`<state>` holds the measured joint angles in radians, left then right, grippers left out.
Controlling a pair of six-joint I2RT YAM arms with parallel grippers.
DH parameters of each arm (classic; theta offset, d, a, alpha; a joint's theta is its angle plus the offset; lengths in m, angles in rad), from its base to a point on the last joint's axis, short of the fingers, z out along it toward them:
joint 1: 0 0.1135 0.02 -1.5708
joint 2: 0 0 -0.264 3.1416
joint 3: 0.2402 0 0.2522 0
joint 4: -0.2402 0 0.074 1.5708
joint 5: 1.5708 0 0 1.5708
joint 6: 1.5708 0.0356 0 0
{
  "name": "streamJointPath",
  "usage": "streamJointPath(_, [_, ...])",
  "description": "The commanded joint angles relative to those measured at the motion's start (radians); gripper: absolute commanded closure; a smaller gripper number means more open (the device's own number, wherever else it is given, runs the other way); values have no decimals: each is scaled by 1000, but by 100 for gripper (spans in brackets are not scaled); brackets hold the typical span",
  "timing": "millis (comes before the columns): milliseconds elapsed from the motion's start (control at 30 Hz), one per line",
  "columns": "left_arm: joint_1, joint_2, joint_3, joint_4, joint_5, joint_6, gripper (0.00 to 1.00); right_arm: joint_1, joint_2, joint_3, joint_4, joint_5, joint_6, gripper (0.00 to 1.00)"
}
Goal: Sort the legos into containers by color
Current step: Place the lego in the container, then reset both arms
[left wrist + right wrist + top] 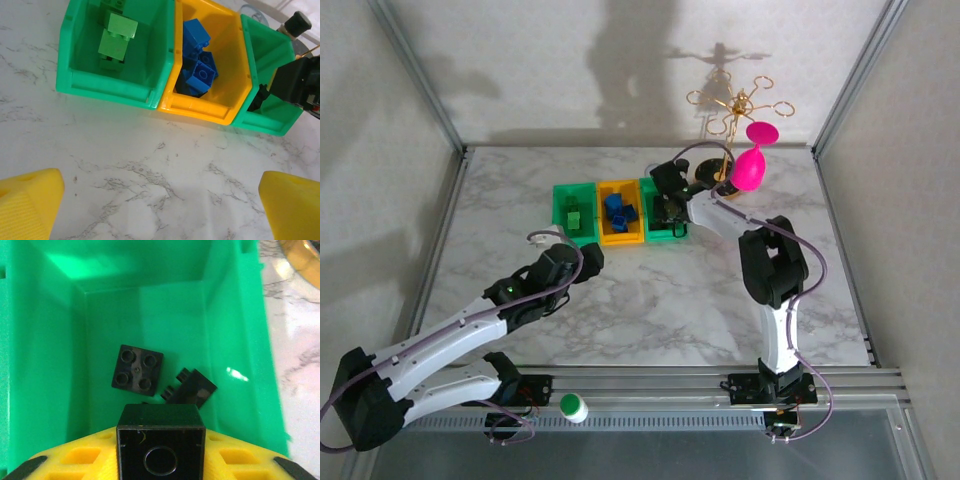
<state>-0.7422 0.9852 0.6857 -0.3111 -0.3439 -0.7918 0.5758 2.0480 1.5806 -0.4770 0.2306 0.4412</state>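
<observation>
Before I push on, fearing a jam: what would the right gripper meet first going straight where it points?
Probably the square black brick on the floor of the green bin; the right gripper, shut on a second black brick, points into it. Depth is unclear.

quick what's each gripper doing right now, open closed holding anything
Left gripper: open, empty.
Right gripper: shut on a black lego over the right green bin.

3 bins [110, 87] (2 green, 1 yellow), 3 black legos [137, 367], approx 3 green legos [117, 36], blue legos [200, 70] uncountable.
</observation>
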Motion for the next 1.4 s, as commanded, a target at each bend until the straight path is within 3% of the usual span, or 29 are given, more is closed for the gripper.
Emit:
streamJointPath(0, [10, 8, 21, 12, 14, 15, 0, -4, 29, 45, 16, -11, -28, 61])
streamJointPath(267, [17, 18, 30, 15, 32, 16, 0, -9, 23, 67, 0, -7, -23, 52])
streamJointPath(467, [41, 5, 53, 10, 30, 30, 1, -9, -143, -22, 18, -1, -4, 50])
streamJointPath(533, [85, 11, 67, 0, 44, 29, 0, -12, -233, -107, 52, 37, 6, 42])
streamJointPath(633, [165, 17, 80, -26, -51, 21, 0, -25, -385, -275, 122, 140, 25, 23])
streamJointPath(733, [311, 9, 42, 34, -75, 46, 0, -58, -516, -479, 216, 374, 52, 1])
streamJointPath(800, [417, 10, 7, 94, -113, 61, 0, -108, -568, -588, 268, 501, 43, 1])
streamJointPath(900, [514, -9, -82, 283, -248, 174, 0, -195, -646, -768, 449, 607, -30, 1])
streamJointPath(967, [580, -21, -151, 428, -248, 256, 0, -254, -685, -881, 610, 601, -89, 1])
streamJointPath(1067, [615, 45, -263, 699, -308, 395, 0, -350, -712, -1020, 835, 551, -149, 1])
streamJointPath(1167, [642, 158, -330, 904, -295, 492, 0, -435, -691, -1144, 1103, 383, -224, 1])
streamJointPath(1267, [664, 230, -465, 1232, -136, 568, 0, -477, -645, -1228, 1318, 244, -294, 1])
streamJointPath(1333, [668, 300, -501, 1389, -33, 605, 0, -494, -644, -1255, 1408, 140, -325, 1])
streamJointPath(1367, [668, 318, -489, 1393, -25, 613, 1, -497, -648, -1282, 1477, 100, -347, 1])
